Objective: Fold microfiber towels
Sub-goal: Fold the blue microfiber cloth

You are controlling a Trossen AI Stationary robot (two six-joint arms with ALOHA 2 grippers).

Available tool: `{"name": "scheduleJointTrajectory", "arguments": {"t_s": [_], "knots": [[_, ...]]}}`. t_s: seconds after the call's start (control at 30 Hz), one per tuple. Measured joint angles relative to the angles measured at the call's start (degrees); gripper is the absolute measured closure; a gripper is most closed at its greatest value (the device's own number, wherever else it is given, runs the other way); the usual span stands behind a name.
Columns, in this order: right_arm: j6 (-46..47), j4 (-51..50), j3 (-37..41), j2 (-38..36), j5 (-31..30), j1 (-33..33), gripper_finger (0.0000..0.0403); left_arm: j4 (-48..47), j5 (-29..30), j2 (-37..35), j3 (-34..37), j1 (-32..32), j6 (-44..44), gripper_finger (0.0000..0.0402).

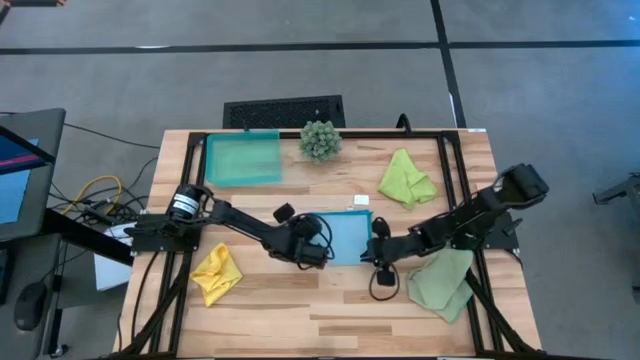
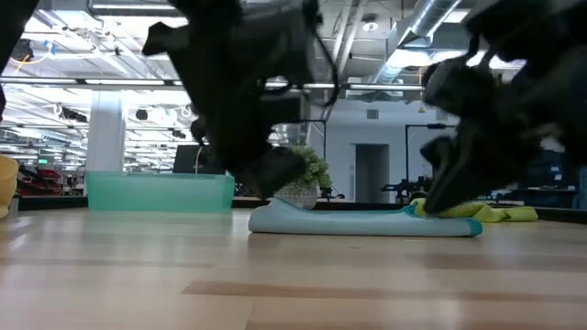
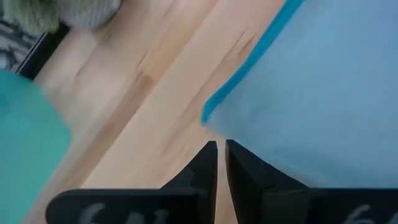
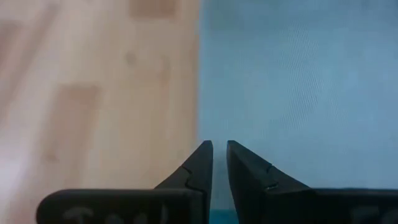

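The light blue towel (image 1: 346, 236) lies flat at the table's middle. My left gripper (image 1: 318, 252) is shut at its far left corner and my right gripper (image 1: 378, 250) is slightly open at its near right corner. A lime green towel (image 1: 406, 180) lies crumpled at the far right. A yellow towel (image 1: 216, 272) is bunched at the near left. A pale sage towel (image 1: 441, 282) sits at the near right, partly under my right arm. My left gripper closes its two fingers on the blue towel's far left corner (image 3: 214, 124), slanting down from the table's left. The towel's left end (image 2: 268, 216) is barely off the wood and the rest lies flat. One layer or several, I cannot tell. My right gripper has its two fingers slightly open at the blue towel's right edge (image 4: 202, 134), close to the near corner, slanting down from the table's right. A strip of teal hem (image 4: 215, 215) shows far back between the fingers. The towel's right end (image 2: 463, 225) stays low on the table.
A teal translucent tray (image 1: 243, 158) stands at the far left, and a spiky green plant (image 1: 320, 140) stands at the far middle. Bare wood runs along the near edge between the yellow and sage towels.
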State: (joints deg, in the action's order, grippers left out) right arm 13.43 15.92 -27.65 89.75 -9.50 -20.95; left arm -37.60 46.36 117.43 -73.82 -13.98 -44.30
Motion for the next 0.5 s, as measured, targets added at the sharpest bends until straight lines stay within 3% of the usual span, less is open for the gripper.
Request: {"name": "scheduleJointTrajectory", "arguments": {"t_s": [0.23,0.4,0.5], "knots": [[0.14,-1.08,-0.3,2.19,6.86,1.41,0.0334,-1.83,-3.03,-0.42,1.07,0.3,0.37,0.0377],[2.35,-9.59,0.1,-3.82,8.74,-0.77,0.0334,-5.96,-2.74,-3.05,-2.65,-1.62,0.44,0.0377],[3.1,-15.32,0.1,-8.81,8.58,-2.75,0.0334,-3.19,-2.14,-4.29,-4.01,-3.36,2.11,0.0377]]}}
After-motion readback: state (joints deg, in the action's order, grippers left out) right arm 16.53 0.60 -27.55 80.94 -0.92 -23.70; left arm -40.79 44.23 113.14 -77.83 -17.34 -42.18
